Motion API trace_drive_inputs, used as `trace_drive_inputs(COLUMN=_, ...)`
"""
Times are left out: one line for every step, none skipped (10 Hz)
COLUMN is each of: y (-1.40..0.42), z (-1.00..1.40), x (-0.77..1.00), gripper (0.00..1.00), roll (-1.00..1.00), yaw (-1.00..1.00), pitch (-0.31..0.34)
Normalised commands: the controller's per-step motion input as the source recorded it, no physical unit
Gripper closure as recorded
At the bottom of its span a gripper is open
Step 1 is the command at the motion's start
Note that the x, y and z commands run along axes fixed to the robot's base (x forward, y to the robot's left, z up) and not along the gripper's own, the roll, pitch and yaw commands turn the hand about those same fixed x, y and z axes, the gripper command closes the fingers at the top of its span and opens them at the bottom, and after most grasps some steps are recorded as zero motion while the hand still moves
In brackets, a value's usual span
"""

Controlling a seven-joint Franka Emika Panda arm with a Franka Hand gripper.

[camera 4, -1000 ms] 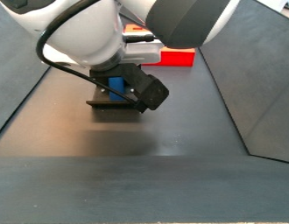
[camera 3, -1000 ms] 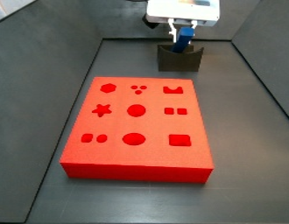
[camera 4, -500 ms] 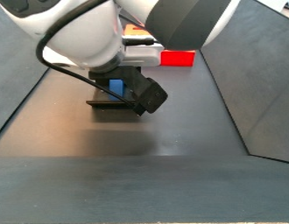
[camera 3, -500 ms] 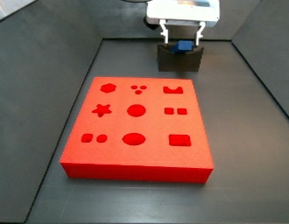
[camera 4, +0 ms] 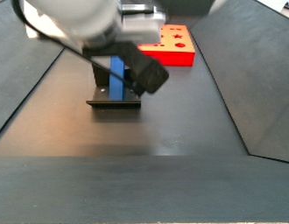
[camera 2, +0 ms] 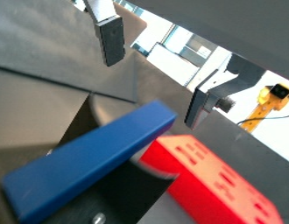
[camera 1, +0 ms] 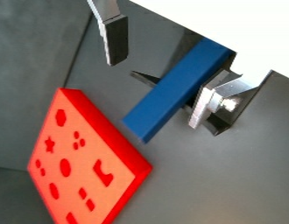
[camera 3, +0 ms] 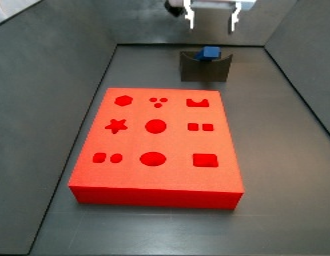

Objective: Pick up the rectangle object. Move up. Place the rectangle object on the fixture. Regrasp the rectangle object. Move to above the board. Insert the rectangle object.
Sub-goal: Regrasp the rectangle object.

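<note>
Blue bar [camera 3: 208, 52] resting on the fixture [camera 3: 204, 68]; pincer [camera 3: 212, 20] spread, empty, above it; red board [camera 3: 157, 145] nearby.

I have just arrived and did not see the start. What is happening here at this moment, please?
A single robot arm is working with a blue rectangle object. The bar rests on the dark fixture, behind the red board. The gripper is open and hangs above the bar, not touching it; in both wrist views its fingers stand apart on either side. Nothing is inserted in the board yet.
</note>
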Motion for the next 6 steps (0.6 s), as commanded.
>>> trace_drive_inputs(y=0.00, z=0.87, x=-0.03, gripper=0.00, roll=0.05, yaw=-0.01, pitch=0.068)
trace_drive_inputs(y=0.00, z=0.68, x=-0.03, gripper=0.00, roll=0.06, yaw=-0.02, pitch=0.067)
trace_drive_inputs(y=0.00, z=0.43, x=-0.03, gripper=0.00, roll=0.05, yaw=-0.03, pitch=0.061)
trace_drive_inputs(y=0.00, z=0.18, x=-0.03, gripper=0.00, roll=0.06, yaw=-0.04, pitch=0.057)
trace_drive_inputs(y=-1.00, z=0.75, x=0.01, gripper=0.00, roll=1.00, yaw=0.01, pitch=0.043)
trace_drive_inputs(y=-1.00, z=0.71, x=0.01, gripper=0.00, roll=1.00, yaw=0.01, pitch=0.040)
